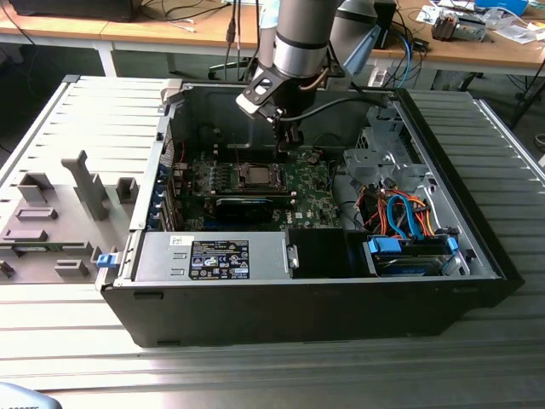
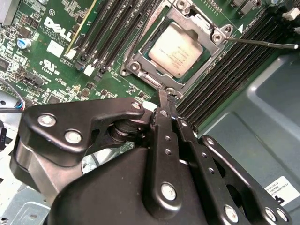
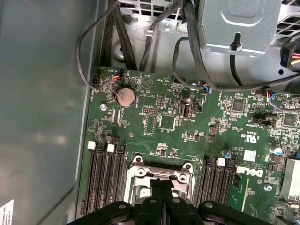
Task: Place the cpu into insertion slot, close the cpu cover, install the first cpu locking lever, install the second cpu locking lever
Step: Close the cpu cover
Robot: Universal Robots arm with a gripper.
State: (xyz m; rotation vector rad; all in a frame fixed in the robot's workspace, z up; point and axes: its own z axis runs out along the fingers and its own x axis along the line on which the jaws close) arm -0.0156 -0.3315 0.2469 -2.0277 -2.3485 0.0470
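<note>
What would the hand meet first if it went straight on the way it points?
Probably the edge of the cpu cover, closed over the cpu; the hand, tips shut, sits close above it, depth unclear.

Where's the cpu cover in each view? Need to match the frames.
Exterior view: cpu cover mid-board in the open case, near the gripper tip.
Second wrist view: cpu cover frames the cpu, just past the gripper.
First wrist view: cpu cover between the memory slots, partly behind the gripper.
Shared landmark: black memory slots beside it.

Open black computer case (image 1: 298, 315) on slatted table (image 1: 255, 375); orange, blue cables (image 1: 404, 211) inside; coin battery (image 3: 125, 96) on green board (image 3: 140, 136).
</note>
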